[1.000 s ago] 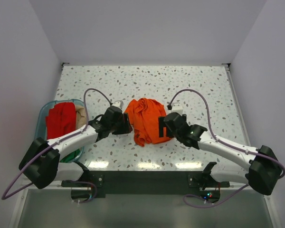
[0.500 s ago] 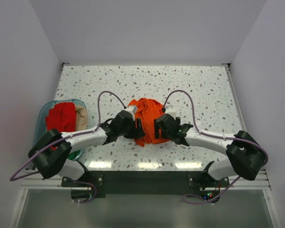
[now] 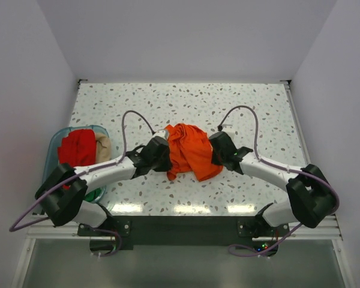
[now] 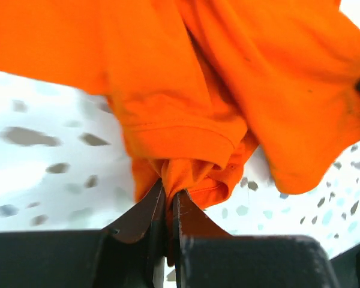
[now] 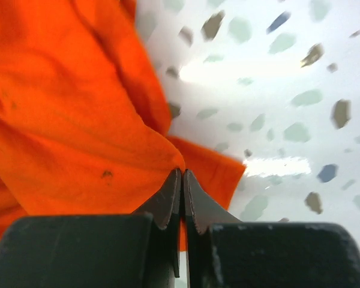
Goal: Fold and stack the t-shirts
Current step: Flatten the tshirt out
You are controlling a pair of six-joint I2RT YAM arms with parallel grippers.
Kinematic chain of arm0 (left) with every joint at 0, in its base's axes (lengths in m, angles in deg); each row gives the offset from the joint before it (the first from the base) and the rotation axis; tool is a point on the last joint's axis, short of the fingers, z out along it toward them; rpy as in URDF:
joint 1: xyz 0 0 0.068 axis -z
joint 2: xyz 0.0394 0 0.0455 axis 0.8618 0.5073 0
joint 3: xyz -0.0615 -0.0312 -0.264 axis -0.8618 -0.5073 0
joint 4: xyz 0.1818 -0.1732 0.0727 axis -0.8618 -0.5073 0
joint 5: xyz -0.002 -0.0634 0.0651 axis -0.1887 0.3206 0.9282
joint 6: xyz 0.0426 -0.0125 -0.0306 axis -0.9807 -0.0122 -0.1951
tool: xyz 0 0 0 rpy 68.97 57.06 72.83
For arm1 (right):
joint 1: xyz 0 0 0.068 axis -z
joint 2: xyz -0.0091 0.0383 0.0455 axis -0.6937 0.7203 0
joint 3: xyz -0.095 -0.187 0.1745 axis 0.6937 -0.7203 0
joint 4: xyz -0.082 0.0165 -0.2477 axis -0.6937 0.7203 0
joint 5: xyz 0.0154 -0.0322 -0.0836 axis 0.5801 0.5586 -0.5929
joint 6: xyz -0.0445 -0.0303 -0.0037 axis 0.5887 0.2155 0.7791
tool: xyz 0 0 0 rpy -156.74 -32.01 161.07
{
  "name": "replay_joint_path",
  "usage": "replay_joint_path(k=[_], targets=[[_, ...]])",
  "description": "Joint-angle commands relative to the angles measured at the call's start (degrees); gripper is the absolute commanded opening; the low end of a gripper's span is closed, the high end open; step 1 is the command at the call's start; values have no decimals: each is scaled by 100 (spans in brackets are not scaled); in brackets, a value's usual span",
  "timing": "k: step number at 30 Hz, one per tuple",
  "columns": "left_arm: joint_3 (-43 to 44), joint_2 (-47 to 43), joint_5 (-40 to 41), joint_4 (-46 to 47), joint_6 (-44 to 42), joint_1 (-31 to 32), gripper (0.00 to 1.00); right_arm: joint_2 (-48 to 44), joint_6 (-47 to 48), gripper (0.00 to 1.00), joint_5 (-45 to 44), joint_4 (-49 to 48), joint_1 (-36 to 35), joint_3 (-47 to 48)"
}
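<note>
A bright orange t-shirt (image 3: 189,151) lies bunched in the middle of the speckled table. My left gripper (image 3: 166,161) is at its left edge, shut on a gathered fold of the orange cloth (image 4: 186,174), which runs down between the dark fingers (image 4: 145,211). My right gripper (image 3: 213,153) is at the shirt's right edge, shut on a thin layer of the same orange t-shirt (image 5: 84,150); a strip of orange shows between its fingers (image 5: 199,207). More t-shirts, red (image 3: 77,148), beige (image 3: 102,148) and green (image 3: 93,194), lie in the tub at the left.
A translucent teal plastic tub (image 3: 56,141) stands at the table's left edge beside the left arm. Both arms reach inward from the near corners, purple cables looping above them. White walls close in the table (image 3: 186,102) on three sides.
Both grippers have shut on the orange t-shirt's edges. They then drew slightly apart, and the shirt has spread a little wider between them.
</note>
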Motion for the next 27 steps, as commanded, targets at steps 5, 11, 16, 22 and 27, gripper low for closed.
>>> replay_joint_path(k=[5, 11, 16, 22, 27], targets=[[76, -1373, 921, -1163, -204, -1075, 0, -422, 359, 0, -19, 471, 991, 1180], [120, -2147, 686, -1515, -432, -2033, 0, 70, 614, 0, 218, 980, 1967, 2533], [708, -2455, 1027, -1998, -713, -2227, 0, 298, 834, 0, 227, 1307, 2347, 3727], [1639, -2684, 1274, -2394, -933, -2350, 0, 369, 1124, 0, 95, 1825, 2698, 4879], [2491, -2859, 1257, -2570, -1153, -2350, 0, -60, 1414, 0, -195, 2010, 2795, 5338]])
